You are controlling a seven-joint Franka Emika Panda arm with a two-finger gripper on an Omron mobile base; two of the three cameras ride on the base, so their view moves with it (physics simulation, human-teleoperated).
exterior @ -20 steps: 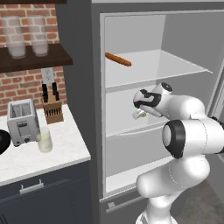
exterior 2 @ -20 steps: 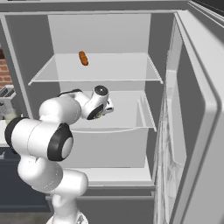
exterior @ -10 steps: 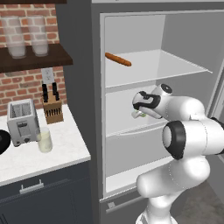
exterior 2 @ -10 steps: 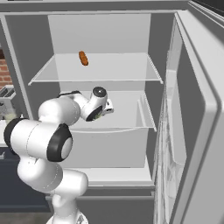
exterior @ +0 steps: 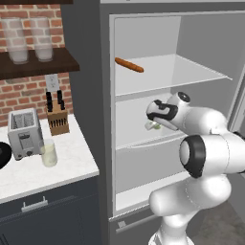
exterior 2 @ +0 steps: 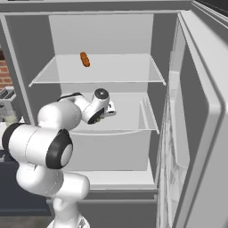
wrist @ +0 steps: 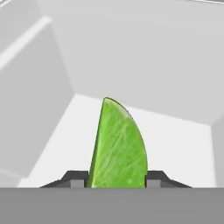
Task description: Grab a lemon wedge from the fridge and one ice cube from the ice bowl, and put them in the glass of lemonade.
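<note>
- My tool (wrist: 117, 180) is deep in the open fridge (exterior: 91, 95), at its middle shelf (exterior 2: 129, 116), with the lemon wedge (wrist: 118, 146) standing between the two finger tips (wrist: 75, 178)
- In the hand view both tips sit right against the wedge's sides, so I judge the tool is closing on the wedge; whether the grip is firm enough to lift I cannot tell
- The wedge shows as a small green-yellow spot just under the tool in the left base view, low on that shelf
- Judged progress: early; the wedge is not yet out of the fridge, and nothing has gone into the glass of lemonade (exterior: 49, 154)
- Left to do: draw the wedge out, carry it to the glass on the tabletop (exterior: 67, 167) to the left, then fetch one ice cube from the ice bowl (exterior: 3, 154) at the far left edge and drop it in too
- Around: an orange-brown sausage stick (exterior: 129, 65) lies on the upper shelf, well apart from my work
- A toaster (exterior: 25, 134) and a knife block (exterior: 57, 117) stand behind the glass, near enough to mind on the approach
- The fridge door (exterior 2: 196, 133) hangs open on the right, and the shelf above bounds my way out
</note>
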